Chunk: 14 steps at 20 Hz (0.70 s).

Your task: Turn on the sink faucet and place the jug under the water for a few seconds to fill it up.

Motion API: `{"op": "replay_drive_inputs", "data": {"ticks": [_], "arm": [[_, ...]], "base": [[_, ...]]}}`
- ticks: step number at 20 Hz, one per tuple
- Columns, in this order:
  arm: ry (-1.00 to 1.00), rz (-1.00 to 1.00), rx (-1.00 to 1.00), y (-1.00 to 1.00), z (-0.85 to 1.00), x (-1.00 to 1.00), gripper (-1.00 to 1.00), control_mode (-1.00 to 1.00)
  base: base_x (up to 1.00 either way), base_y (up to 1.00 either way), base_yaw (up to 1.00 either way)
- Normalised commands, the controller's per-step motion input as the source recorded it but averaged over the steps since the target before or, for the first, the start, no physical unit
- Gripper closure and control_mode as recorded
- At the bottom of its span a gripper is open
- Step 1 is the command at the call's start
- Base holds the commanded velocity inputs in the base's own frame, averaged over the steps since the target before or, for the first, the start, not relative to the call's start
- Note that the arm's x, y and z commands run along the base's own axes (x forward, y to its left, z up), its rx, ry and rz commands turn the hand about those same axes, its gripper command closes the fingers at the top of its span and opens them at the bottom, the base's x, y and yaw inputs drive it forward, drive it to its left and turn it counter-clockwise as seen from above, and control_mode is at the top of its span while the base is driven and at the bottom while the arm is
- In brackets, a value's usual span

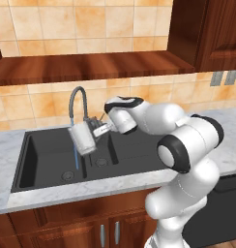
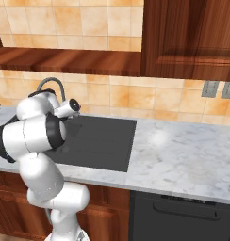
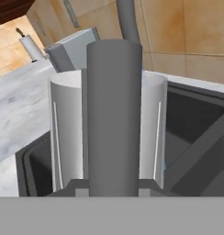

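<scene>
Left base view — jug: You have the jug held in the air over the large bowl of the sink, tilted, just below the spout of the sink faucet.
Left base view — water: A thin blue stream of water falls beside the jug's left edge down to the drain; whether any enters the mouth you cannot tell from here.
Left base view — gripper: The gripper is clamped narrow on the jug's right side.
Left base view — room: The bowl below is open; the faucet arch sits close above and behind, and the divider to the small bowl lies just to the right.
Right base view — arm: Your own arm covers the jug; the faucet arches behind it, and the counter to the right is broad marble.
Hand view — hold: The jug's handle stands upright, dead centre, with the pale jug wall behind it; the grip looks to be on the handle.
Hand view — handling: Judge the jug rigid, smooth and opaque, light now and heavier as it fills; a handle hold may let it swing.
Hand view — edges: The sink rim and inner walls lie near below.
</scene>
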Motion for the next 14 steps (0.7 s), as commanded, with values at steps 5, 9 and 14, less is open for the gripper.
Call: {"op": "replay_drive_inputs", "data": {"ticks": [5,9,14], "arm": [[-0.06,0.00,0.00,0.19,0.00,0.20,1.00,-1.00],[0.00,0.00,0.00,0.20,0.00,0.18,1.00,-1.00],[0.00,0.00,0.00,0.17,-0.04,0.18,1.00,-1.00]], "base": [[0.00,0.00,0.00],[0.00,0.00,0.00],[0.00,0.00,0.00]]}}
